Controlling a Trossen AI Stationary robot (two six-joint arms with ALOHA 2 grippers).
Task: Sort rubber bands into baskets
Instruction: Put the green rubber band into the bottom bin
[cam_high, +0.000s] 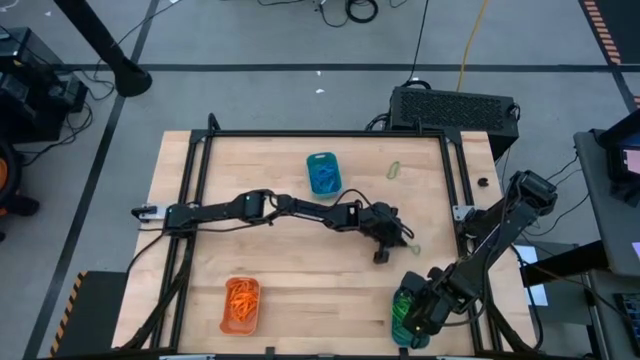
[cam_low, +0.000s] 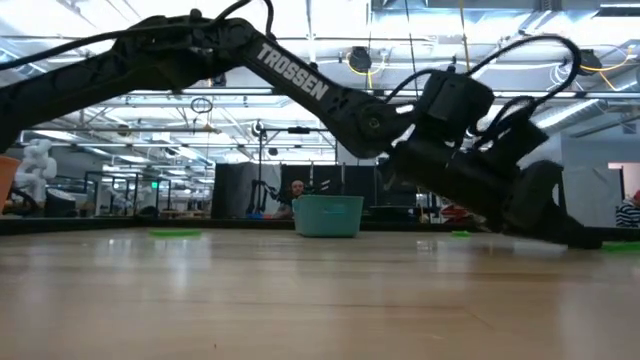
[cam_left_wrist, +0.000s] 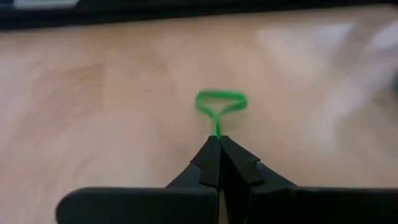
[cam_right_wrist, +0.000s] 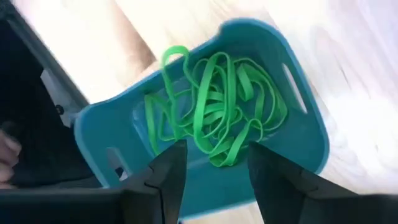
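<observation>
the left gripper is seen with its two dark fingers pressed together, and one end of a green rubber band is pinched between the tips, the loop lying on the wood just ahead of them. in the high view this gripper is placed right of the frame's centre, at the end of the left arm stretched across the table. the right gripper is held with its fingers spread apart above a teal basket, in which a tangle of green bands is gathered; nothing is seen between the fingers. that basket is found at the lower right of the high view, partly covered by the right gripper. a second teal basket with blue bands stands at upper centre, an orange basket with orange bands at lower left. what seems to be one more green loop lies to the right of the upper basket.
</observation>
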